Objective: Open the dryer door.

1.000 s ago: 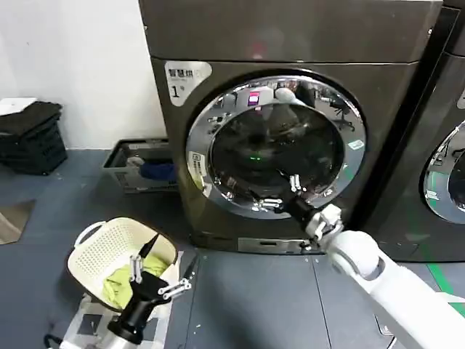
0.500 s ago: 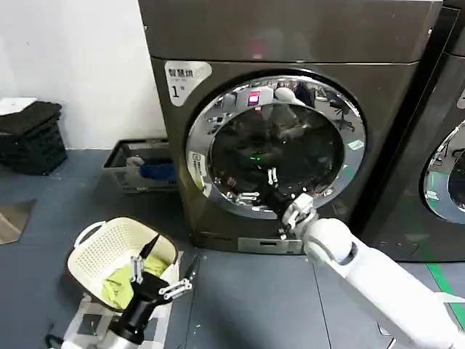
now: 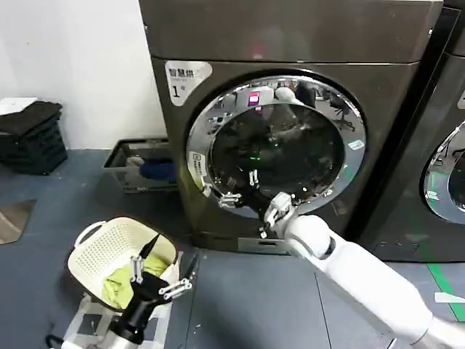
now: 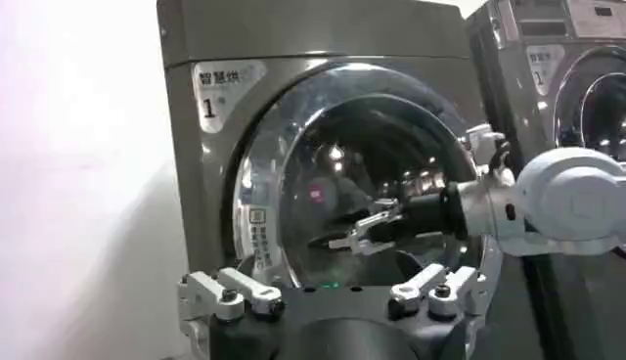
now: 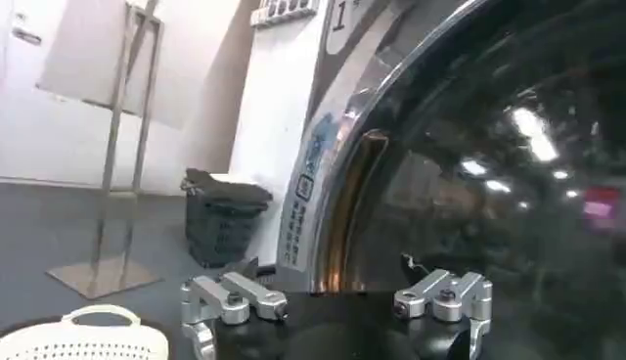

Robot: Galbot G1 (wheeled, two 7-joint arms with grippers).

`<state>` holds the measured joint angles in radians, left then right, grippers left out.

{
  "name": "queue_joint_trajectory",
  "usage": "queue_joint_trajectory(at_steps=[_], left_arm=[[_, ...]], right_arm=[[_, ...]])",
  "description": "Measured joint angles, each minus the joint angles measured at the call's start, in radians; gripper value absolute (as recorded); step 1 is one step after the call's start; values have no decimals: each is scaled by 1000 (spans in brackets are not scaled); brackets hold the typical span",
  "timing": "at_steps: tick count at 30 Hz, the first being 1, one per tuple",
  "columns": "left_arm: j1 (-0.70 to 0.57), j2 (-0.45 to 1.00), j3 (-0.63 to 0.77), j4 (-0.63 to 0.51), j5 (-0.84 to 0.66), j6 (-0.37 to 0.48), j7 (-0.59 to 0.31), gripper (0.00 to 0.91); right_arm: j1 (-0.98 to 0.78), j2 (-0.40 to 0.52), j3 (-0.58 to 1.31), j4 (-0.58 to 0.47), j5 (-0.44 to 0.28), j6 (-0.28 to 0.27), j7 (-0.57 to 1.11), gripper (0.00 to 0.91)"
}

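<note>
- Head view: I see the dryer point(image 3: 290, 131) filling the upper middle, its white "1" sticker point(image 3: 183, 78) at the 10 o'clock corner of the front. The dryer door point(image 3: 275, 145), chrome ring round dark glass, sits flat against the front, so it looks closed to me. My right gripper point(image 3: 240, 187) is up against the door's lower rim at about 7 o'clock on the ring, fingers apart, with the white right arm point(image 3: 349, 269) running off toward 4 o'clock. My left gripper point(image 3: 156, 276) hangs low at 7 o'clock in the picture, fingers spread, just over a cream laundry basket point(image 3: 109, 251) holding a yellow-green cloth point(image 3: 120, 280). A grey crate point(image 3: 138, 166) sits on the floor beside the dryer at 9 o'clock, and a blacker machine point(image 3: 443, 160) stands at 3 o'clock.
- Left wrist view: I see the left gripper's own fingers point(image 4: 230, 293) apart in the foreground. Beyond them stands the dryer with its door point(image 4: 362, 186), and the right gripper point(image 4: 362, 230) reaches in front of the glass with its fingers parted, close to the ring's lower left.
- Right wrist view: the right gripper's fingers point(image 5: 235, 298) stand apart, close before the door's chrome rim point(image 5: 342, 196). A narrow dark seam shows along the ring's edge; I cannot tell whether the door has lifted off its seat. The cream basket's rim point(image 5: 68, 337) shows at the corner.
</note>
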<state>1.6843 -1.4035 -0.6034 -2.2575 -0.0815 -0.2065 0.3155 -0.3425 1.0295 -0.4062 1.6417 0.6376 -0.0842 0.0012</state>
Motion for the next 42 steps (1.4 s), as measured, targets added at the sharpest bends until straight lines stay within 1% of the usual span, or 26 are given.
queue_joint_trajectory(at_steps=[17, 26, 42], left_arm=[[0, 4, -4, 0, -6, -1, 0, 907], [0, 8, -7, 0, -11, -2, 0, 907], [-2, 12, -10, 1, -14, -2, 0, 907]], right_arm=[[59, 95, -36, -89, 0, -1, -9, 907], [86, 128, -56, -129, 4, 3, -30, 907], [156, 167, -90, -211, 35, 18, -95, 907]])
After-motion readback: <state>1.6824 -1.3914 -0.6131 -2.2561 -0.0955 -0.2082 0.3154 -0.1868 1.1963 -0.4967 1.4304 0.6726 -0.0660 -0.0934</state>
